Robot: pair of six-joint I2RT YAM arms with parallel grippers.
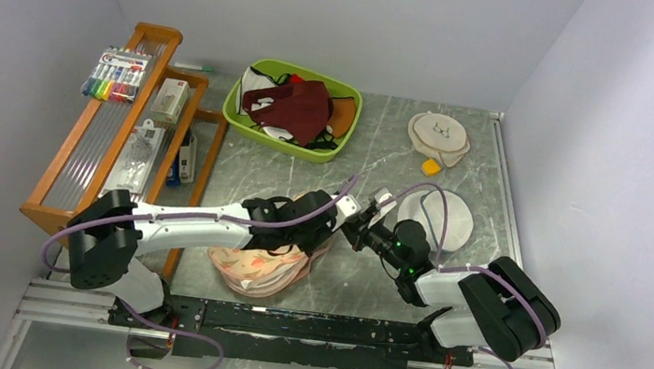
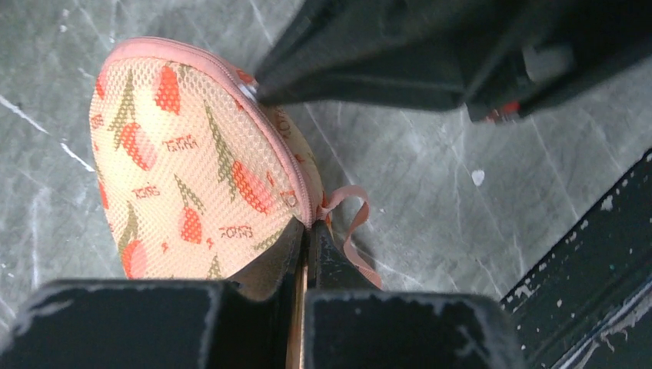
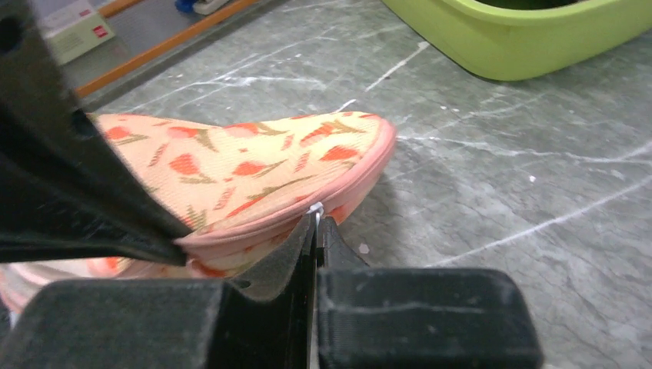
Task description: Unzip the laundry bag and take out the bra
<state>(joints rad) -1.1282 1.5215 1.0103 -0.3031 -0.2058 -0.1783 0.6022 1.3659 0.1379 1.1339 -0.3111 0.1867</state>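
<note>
The laundry bag (image 1: 261,269) lies near the front edge with its right end lifted between both grippers. It also shows in the left wrist view (image 2: 184,161) and the right wrist view (image 3: 246,161). My left gripper (image 2: 311,231) is shut on the bag's pink edging beside a pink ribbon loop (image 2: 350,223). My right gripper (image 3: 316,219) is shut on the small silver zip pull (image 3: 315,207) on the bag's rim. In the top view the left gripper (image 1: 348,209) and right gripper (image 1: 364,223) almost touch. The zip looks closed where visible. The bra is hidden.
A green bin (image 1: 338,143) with a maroon garment (image 1: 293,107) stands at the back. A round white bag with dark trim (image 1: 439,137), a small yellow piece (image 1: 431,167) and a round white disc (image 1: 451,220) lie to the right. A wooden rack (image 1: 122,136) stands on the left.
</note>
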